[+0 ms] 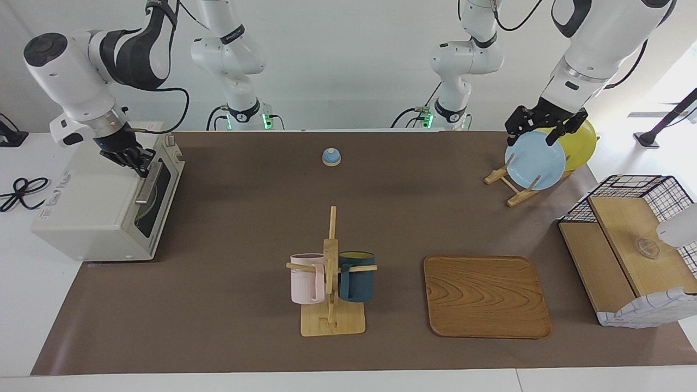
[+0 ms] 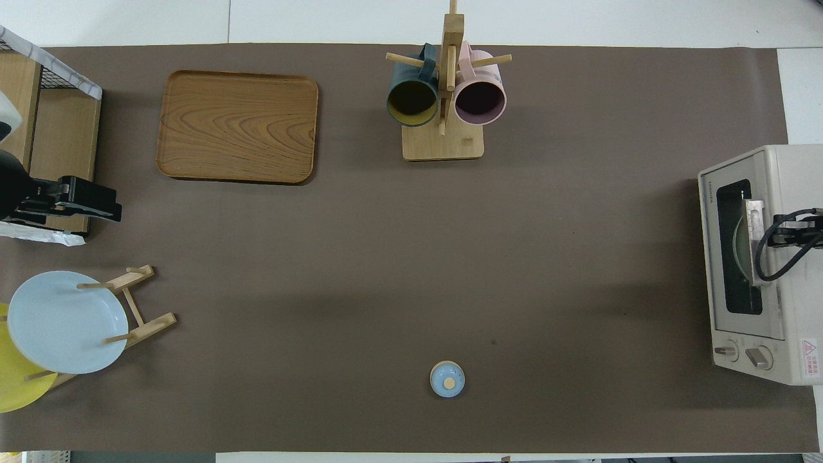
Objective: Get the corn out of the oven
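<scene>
The cream-white oven (image 1: pixel 92 207) stands at the right arm's end of the table with its dark glass door (image 1: pixel 159 202) closed. My right gripper (image 1: pixel 139 162) reaches over the oven's top and is shut just behind the silver bar handle (image 1: pixel 147 188); in the overhead view the right gripper (image 2: pixel 769 235) is close to the handle (image 2: pixel 753 260). The corn is hidden; only a pale round shape shows through the glass. My left gripper (image 1: pixel 536 132) waits open in the air near the basket shelf.
A plate rack holds the blue plate and a yellow plate (image 1: pixel 581 142). A wire-and-wood basket shelf (image 1: pixel 631 256), a wooden tray (image 1: pixel 486 296), a mug rack (image 1: pixel 331 283) with two mugs and a small blue knobbed lid (image 1: pixel 331 157) stand on the brown mat.
</scene>
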Available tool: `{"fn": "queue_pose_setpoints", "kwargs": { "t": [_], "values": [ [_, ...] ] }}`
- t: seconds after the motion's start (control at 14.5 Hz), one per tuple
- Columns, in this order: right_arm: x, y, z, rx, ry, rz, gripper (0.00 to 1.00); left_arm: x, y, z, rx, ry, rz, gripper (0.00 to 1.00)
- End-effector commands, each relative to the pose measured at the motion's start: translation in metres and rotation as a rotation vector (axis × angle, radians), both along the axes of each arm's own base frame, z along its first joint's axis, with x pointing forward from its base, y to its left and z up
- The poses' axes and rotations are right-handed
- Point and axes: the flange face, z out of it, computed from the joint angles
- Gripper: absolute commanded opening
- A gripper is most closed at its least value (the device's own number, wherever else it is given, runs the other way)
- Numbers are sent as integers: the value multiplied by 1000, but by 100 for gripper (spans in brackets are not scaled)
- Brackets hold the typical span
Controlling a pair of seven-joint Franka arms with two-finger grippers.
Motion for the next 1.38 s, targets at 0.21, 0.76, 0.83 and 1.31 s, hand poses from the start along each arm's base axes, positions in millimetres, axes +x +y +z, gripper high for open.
{"fn": "queue_pose_setpoints", "kwargs": {
  "t": [0.21, 0.76, 0.83, 1.31],
  "values": [
    [-2, -9, -15, 9, 7, 2, 0, -7, 4, 1, 19, -1, -5, 100],
    [4, -9, -23, 16, -8, -20, 0, -7, 4, 1, 19, 0, -5, 100],
    [4, -8, -26, 32, -8, -31, 0, -7, 4, 1, 19, 0, -5, 100],
    [19, 15, -53, 37, -17, 2, 0, -7, 4, 1, 19, 0, -5, 100]
  ]
}}
